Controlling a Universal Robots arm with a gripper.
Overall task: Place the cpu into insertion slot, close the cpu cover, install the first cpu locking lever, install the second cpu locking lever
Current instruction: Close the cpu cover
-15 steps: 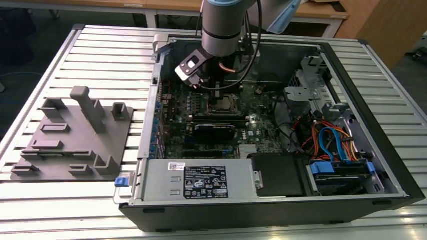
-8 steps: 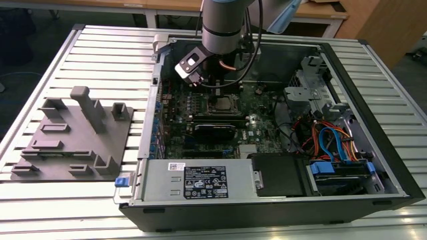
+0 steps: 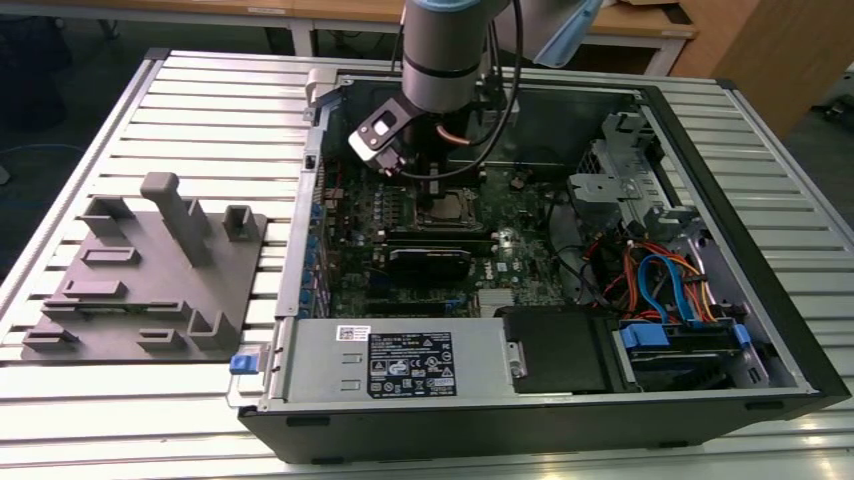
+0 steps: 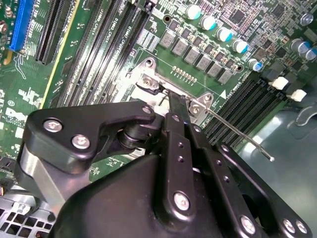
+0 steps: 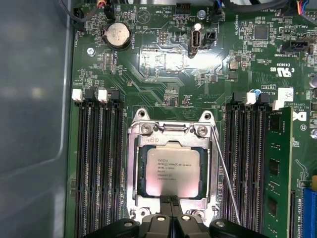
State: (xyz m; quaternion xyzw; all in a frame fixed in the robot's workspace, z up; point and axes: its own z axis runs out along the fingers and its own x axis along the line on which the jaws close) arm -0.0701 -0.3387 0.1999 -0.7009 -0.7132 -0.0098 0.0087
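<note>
1. Silvery-grey and flat: find the cpu (image 5: 173,171) seated in the insertion slot (image 5: 142,173), inside the open computer case (image 3: 534,435) on the slatted desk (image 3: 134,420).
2. See the cpu cover (image 5: 171,137) lying down over it, with its window around the chip.
3. Find the gripper (image 5: 171,200) at the cover's edge, fingers (image 5: 167,202) pressed together, clamped on nothing.
4. Note one thin locking lever (image 5: 225,173) angling away beside the socket, apparently unlatched.
5. Judge the lever stage in hand; likely calls for a precise push on that slim rod, down under its catch.
</note>
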